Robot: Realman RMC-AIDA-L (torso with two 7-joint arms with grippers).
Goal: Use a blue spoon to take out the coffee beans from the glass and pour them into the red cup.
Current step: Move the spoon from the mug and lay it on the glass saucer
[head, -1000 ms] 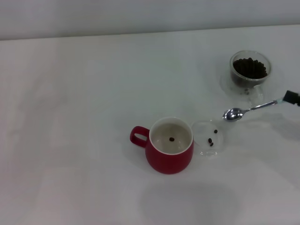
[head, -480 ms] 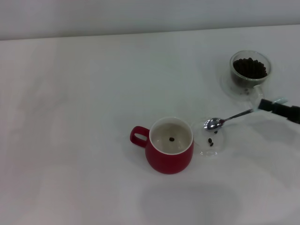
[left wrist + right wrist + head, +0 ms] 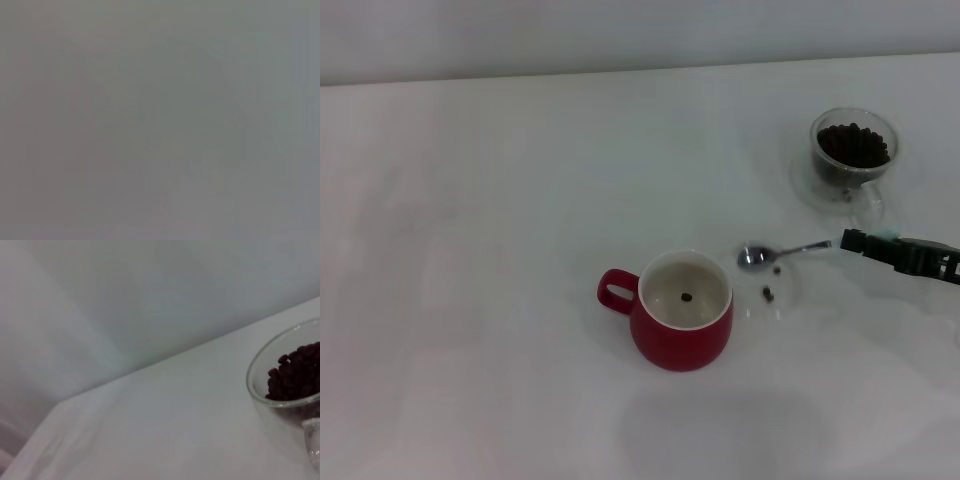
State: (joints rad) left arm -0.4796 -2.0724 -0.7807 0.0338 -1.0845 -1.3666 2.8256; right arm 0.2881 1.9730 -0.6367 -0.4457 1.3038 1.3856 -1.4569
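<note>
Head view: right gripper clamped on blue spoon, bowl over clear saucer beside red cup, one bean inside
Right wrist: glass of coffee beans only
Left wrist: blank grey

Colours on a plain white table

A glossy red cup is showing a cream inside with one dark bean in it. A clear glass is holding dark brown coffee beans. The blue spoon is showing silver metal, and the right gripper is showing black.
</note>
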